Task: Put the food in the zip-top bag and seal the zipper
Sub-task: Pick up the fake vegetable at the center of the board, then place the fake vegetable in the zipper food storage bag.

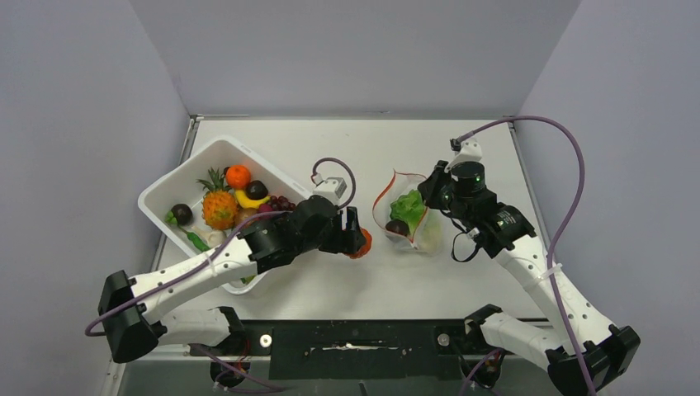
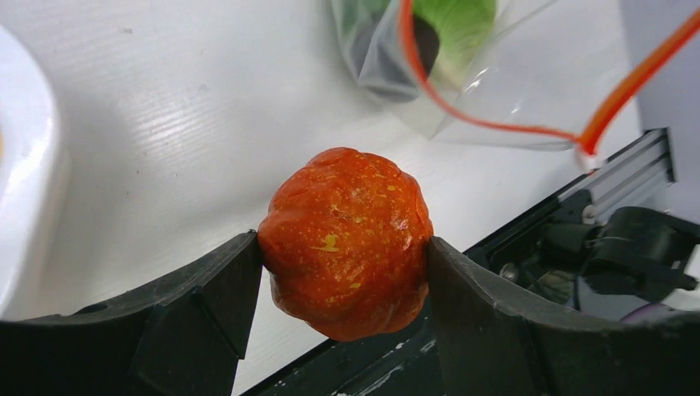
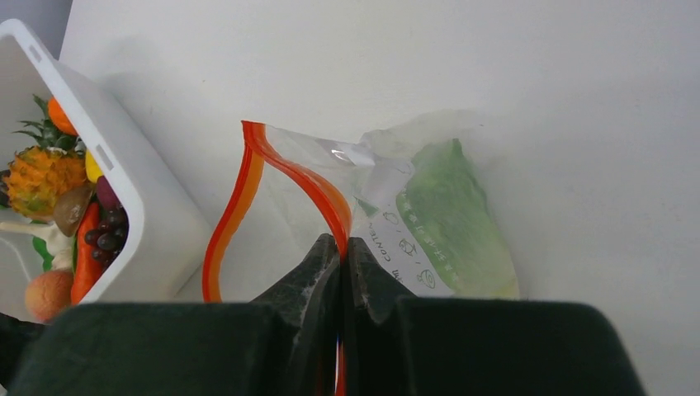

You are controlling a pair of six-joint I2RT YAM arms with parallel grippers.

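My left gripper (image 1: 357, 239) is shut on an orange toy fruit (image 2: 345, 239) and holds it above the table, just left of the zip-top bag (image 1: 429, 235). The bag's mouth is open, ringed by the red zipper (image 1: 377, 206). Green lettuce (image 1: 407, 204) and a dark plum (image 1: 397, 228) are inside it. My right gripper (image 3: 342, 247) is shut on the zipper strip (image 3: 235, 206) at the bag's right side and holds the mouth up. The lettuce (image 3: 454, 223) shows through the clear plastic.
A white square tub (image 1: 165, 194) stands at the left with a pineapple (image 1: 219, 208), an orange (image 1: 238, 176), a banana (image 1: 248, 200), grapes (image 1: 279, 204) and dark plums. Its corner (image 3: 140, 206) lies close to the bag. The table's black front rail (image 2: 578, 214) runs below the left gripper.
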